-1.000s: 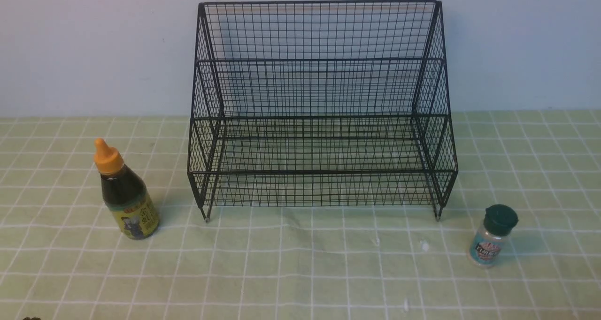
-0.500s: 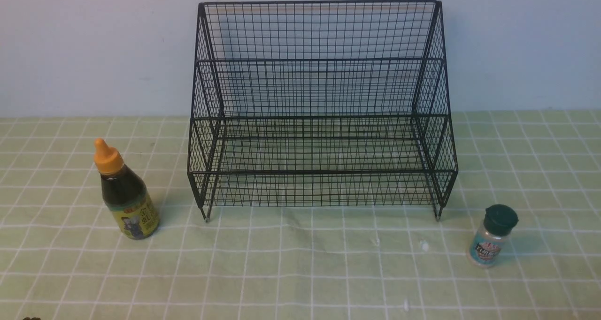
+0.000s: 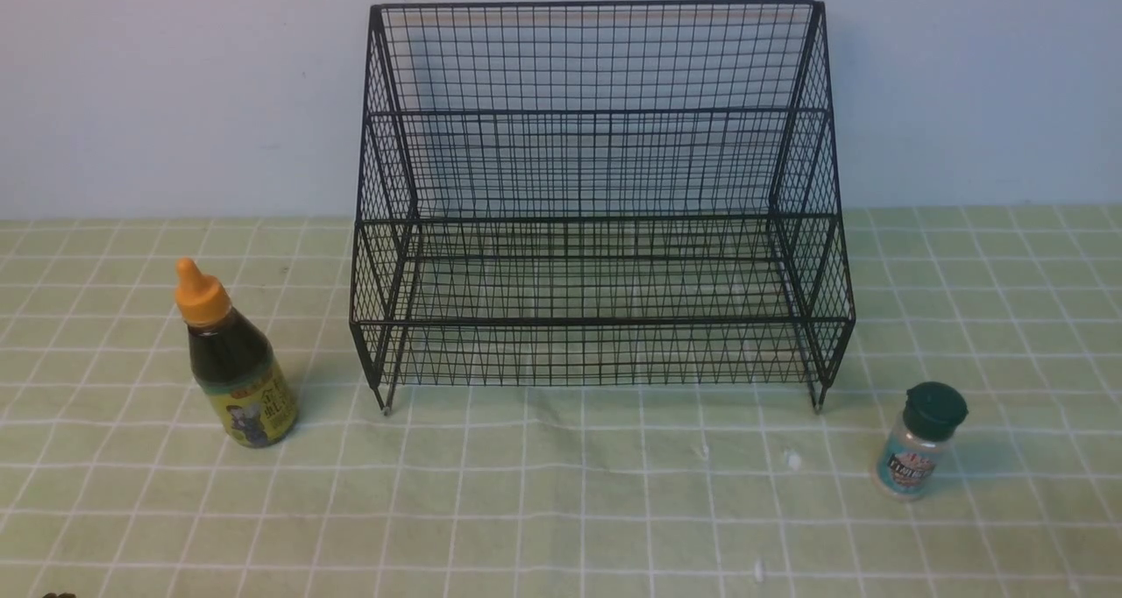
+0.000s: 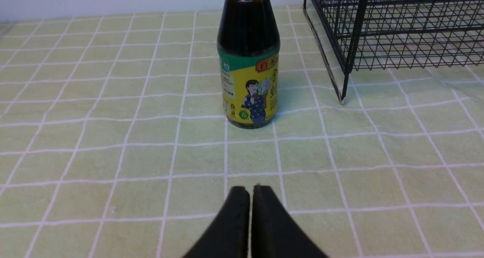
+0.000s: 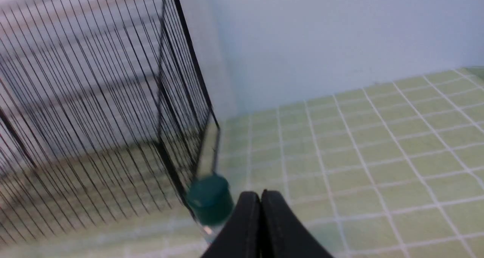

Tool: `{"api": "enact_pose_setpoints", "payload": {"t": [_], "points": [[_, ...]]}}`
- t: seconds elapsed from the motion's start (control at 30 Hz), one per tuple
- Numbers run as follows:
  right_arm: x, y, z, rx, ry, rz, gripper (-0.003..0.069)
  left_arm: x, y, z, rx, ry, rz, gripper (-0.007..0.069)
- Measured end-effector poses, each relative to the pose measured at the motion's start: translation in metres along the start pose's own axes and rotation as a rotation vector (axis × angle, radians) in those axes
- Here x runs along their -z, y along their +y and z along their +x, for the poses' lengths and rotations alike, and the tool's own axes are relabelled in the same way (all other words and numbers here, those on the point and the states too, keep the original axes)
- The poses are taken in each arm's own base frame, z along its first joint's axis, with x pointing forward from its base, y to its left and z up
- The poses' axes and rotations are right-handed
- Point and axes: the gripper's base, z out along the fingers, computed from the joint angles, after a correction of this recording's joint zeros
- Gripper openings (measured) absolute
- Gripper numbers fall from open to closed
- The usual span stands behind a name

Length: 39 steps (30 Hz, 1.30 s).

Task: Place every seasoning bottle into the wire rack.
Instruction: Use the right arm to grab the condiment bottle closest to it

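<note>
Both pincers, left (image 4: 251,190) and right (image 5: 260,195), are closed and empty. Open one wide first, then hug the brown bottle (image 3: 243,374), middle left of the front picture, around its fat part.

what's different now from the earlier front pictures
Nothing visibly changed. The dark sauce bottle, the small shaker and the wire rack all stayed where they were, both bottles on the cloth outside the rack.
</note>
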Motion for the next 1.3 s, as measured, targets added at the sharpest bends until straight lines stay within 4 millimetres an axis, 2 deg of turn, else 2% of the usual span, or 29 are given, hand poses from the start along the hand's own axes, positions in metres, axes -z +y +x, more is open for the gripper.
{"api": "enact_pose_setpoints", "payload": {"t": [0.23, 0.47, 0.57, 0.63, 0.73, 0.77, 0.87, 0.9, 0.93, 1.0, 1.03, 1.07, 1.1, 1.13, 1.17, 1.23, 1.3], "points": [[0.001, 0.002, -0.016, -0.250, -0.177, -0.044, -0.0015, 0.000, 0.000, 0.000, 0.000, 0.000, 0.000, -0.0006], [0.003, 0.001, -0.024, -0.280, -0.264, -0.052, -0.0015, 0.000, 0.000, 0.000, 0.000, 0.000, 0.000, -0.0006], [0.007, 0.004, -0.037, -0.307, -0.347, -0.076, -0.0015, 0.000, 0.000, 0.000, 0.000, 0.000, 0.000, -0.0006], [0.011, 0.010, -0.050, -0.300, -0.351, -0.100, -0.0015, 0.000, 0.000, 0.000, 0.000, 0.000, 0.000, -0.0006], [0.016, 0.034, -0.098, -0.178, -0.281, -0.127, -0.0015, 0.000, 0.000, 0.000, 0.000, 0.000, 0.000, -0.0006], [0.013, 0.042, -0.113, -0.137, -0.208, -0.117, -0.0015, 0.000, 0.000, 0.000, 0.000, 0.000, 0.000, -0.0006], [-0.007, 0.056, -0.140, -0.043, 0.041, -0.069, -0.0015, 0.000, 0.000, 0.000, 0.000, 0.000, 0.000, -0.0006], [-0.009, 0.057, -0.142, -0.039, 0.060, -0.066, -0.0015, 0.000, 0.000, 0.000, 0.000, 0.000, 0.000, -0.0006], [-0.026, 0.063, -0.152, 0.006, 0.220, -0.037, -0.0015, 0.000, 0.000, 0.000, 0.000, 0.000, 0.000, -0.0006], [-0.048, 0.068, -0.159, 0.037, 0.409, -0.005, -0.0015, 0.000, 0.000, 0.000, 0.000, 0.000, 0.000, -0.0006], [-0.051, 0.068, -0.161, 0.039, 0.413, -0.003, -0.0015, 0.000, 0.000, 0.000, 0.000, 0.000, 0.000, -0.0006], [-0.072, 0.070, -0.164, 0.054, 0.539, 0.022, -0.0009, 0.000, 0.000, 0.000, 0.000, 0.000, 0.000, -0.0006], [-0.075, 0.070, -0.165, 0.057, 0.553, 0.024, -0.0006, 0.000, 0.000, 0.000, 0.000, 0.000, 0.000, -0.0006], [-0.096, 0.071, -0.165, 0.085, 0.654, 0.040, 0.0008, 0.000, 0.000, 0.000, 0.000, 0.000, 0.000, -0.0006], [-0.096, 0.070, -0.165, 0.086, 0.660, 0.042, 0.0010, 0.000, 0.000, 0.000, 0.000, 0.000, 0.000, -0.0006], [-0.128, 0.067, -0.159, 0.165, 0.786, 0.048, 0.0060, 0.000, 0.000, 0.000, 0.000, 0.000, 0.000, -0.0006], [-0.139, 0.066, -0.154, 0.184, 0.824, 0.047, 0.0083, 0.000, 0.000, 0.000, 0.000, 0.000, 0.000, -0.0006]]}}
